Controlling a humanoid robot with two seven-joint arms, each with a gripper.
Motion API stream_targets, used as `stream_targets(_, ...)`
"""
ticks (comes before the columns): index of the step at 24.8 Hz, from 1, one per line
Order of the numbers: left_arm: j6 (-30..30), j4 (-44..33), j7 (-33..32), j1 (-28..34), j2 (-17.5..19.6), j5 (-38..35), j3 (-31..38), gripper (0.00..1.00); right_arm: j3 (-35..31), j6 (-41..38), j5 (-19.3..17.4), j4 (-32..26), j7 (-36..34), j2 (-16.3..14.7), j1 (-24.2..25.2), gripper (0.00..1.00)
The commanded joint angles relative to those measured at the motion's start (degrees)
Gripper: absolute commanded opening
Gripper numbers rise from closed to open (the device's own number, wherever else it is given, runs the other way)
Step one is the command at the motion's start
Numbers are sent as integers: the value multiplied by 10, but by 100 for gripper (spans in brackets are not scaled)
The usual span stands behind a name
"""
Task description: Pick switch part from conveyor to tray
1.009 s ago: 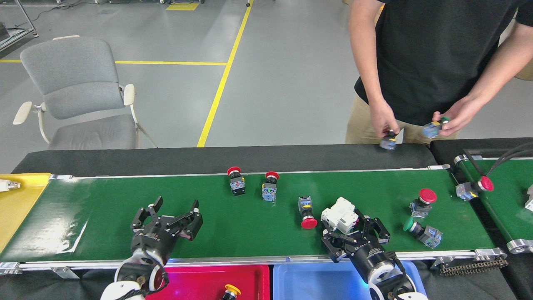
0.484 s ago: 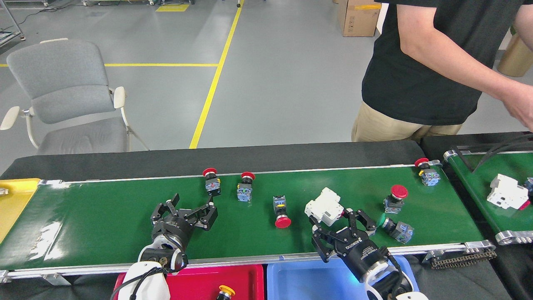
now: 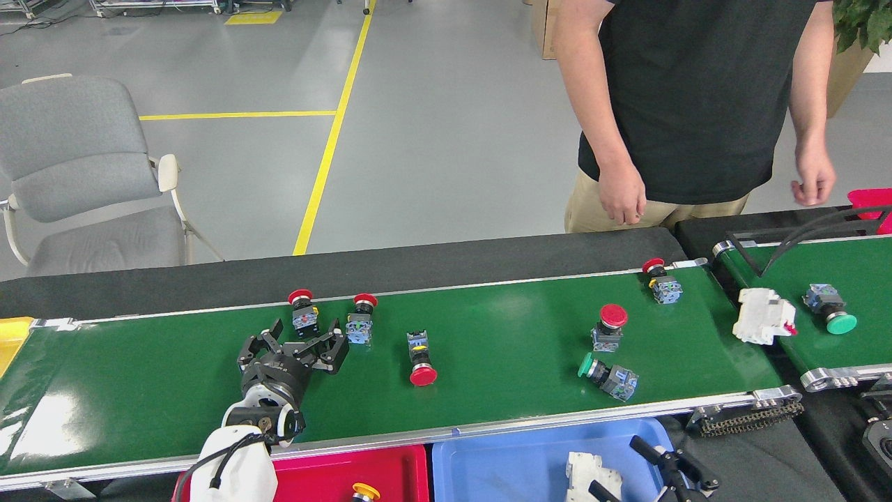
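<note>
Closing on the red-capped mushroom-head push-button switch (image 3: 302, 312) at twelve o'clock is best done with the left gripper (image 3: 304, 341), fingers spread wide and empty, lowered squarely over the glossy dark-green conveyor belt (image 3: 502, 348); the right gripper (image 3: 662, 468) fingers are spread wide too.

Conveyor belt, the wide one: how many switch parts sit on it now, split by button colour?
Red-button switches on the conveyor: 5
Green-button switches: 1
Total: 6
</note>
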Motion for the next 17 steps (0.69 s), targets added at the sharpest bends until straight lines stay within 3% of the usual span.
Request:
stream_targets(1, 20, 7, 34, -16, 8, -1, -3, 66, 3, 130, 29, -14, 4, 20, -11, 99)
stream_targets(4, 19, 13, 46, -8, 16, -1, -12, 48, 49, 195, 82, -24, 5, 29, -13, 99)
stream_targets(5, 19, 13, 49, 1, 16, -1, -14, 44, 60, 205, 83, -27, 5, 27, -10, 99)
stream_targets(10, 18, 12, 54, 26, 20, -2, -20, 43, 85, 205, 85, -27, 5, 20, -7, 99)
stream_targets(14, -22, -1, 55, 39, 29, 2, -19, 14, 87, 200, 85, -27, 8, 14, -18, 99)
stream_targets(17, -74, -82, 56, 75, 30, 2, -20, 9, 88, 190, 84, -27, 36, -5, -37, 99)
